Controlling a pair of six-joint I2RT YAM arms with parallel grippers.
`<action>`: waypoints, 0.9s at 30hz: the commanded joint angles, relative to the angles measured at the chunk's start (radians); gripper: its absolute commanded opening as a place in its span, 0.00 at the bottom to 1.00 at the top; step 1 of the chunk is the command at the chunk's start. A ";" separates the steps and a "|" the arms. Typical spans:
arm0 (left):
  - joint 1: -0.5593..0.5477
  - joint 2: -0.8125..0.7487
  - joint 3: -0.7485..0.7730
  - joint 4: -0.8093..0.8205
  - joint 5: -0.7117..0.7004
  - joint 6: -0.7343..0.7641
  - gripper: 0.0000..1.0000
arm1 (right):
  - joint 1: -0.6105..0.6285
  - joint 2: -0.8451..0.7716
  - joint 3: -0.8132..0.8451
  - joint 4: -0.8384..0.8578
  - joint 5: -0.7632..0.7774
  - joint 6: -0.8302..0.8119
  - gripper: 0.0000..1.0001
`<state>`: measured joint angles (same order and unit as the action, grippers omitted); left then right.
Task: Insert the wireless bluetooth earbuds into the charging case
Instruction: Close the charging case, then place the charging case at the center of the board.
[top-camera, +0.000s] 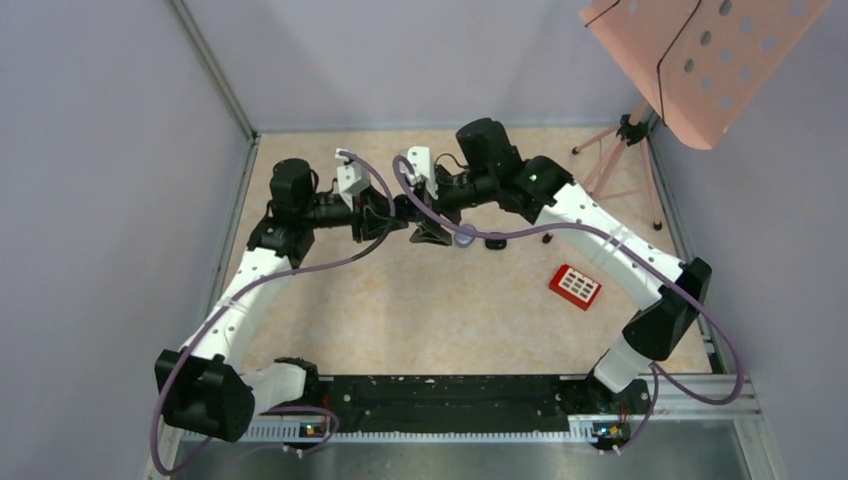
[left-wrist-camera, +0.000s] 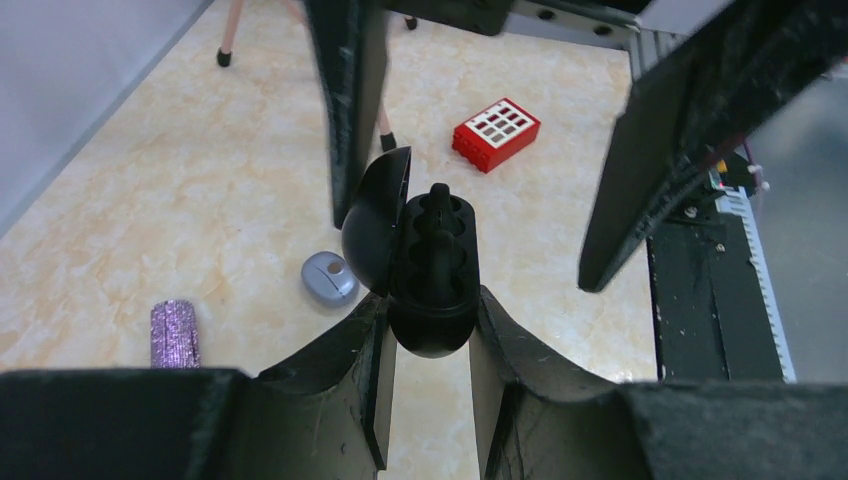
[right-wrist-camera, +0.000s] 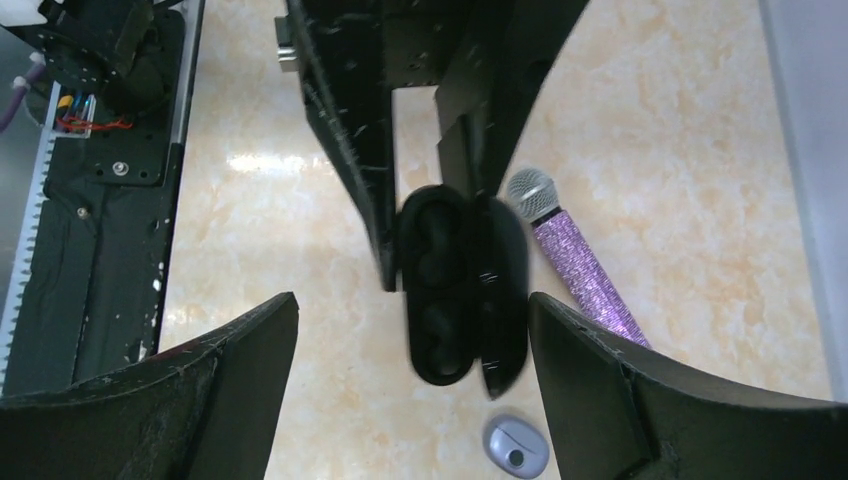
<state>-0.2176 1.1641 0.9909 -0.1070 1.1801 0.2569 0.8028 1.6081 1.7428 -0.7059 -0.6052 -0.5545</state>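
Note:
A black charging case (left-wrist-camera: 432, 300) with its lid (left-wrist-camera: 375, 225) swung open is held off the table, and my left gripper (left-wrist-camera: 432, 312) is shut on its lower end. A black earbud (left-wrist-camera: 438, 215) lies in the case's wells, one end poking above the rim. In the right wrist view the same case (right-wrist-camera: 440, 290) hangs between the widely spread fingers of my right gripper (right-wrist-camera: 412, 305), which is open and touches nothing. From above, both grippers (top-camera: 385, 220) (top-camera: 432, 228) meet nose to nose at mid-table, hiding the case.
A small grey oval case (top-camera: 465, 237) lies on the table just under the grippers, with a purple glitter microphone (right-wrist-camera: 580, 262) beside it. A red block (top-camera: 575, 286) sits to the right. A pink music stand (top-camera: 700, 60) on a tripod stands at the back right.

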 joint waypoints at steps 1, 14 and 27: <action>0.001 0.013 0.006 0.206 -0.137 -0.245 0.00 | 0.009 -0.046 0.016 -0.020 -0.001 -0.018 0.83; -0.016 0.117 -0.115 0.163 -0.050 -0.303 0.00 | -0.360 -0.433 -0.574 0.139 0.258 0.120 0.88; -0.163 0.605 0.013 -0.152 -0.255 -0.252 0.05 | -0.378 -0.313 -0.552 0.147 0.260 0.330 0.91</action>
<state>-0.3527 1.6596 0.8955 -0.1749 1.0180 0.0166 0.4290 1.2980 1.1702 -0.6098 -0.3683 -0.2756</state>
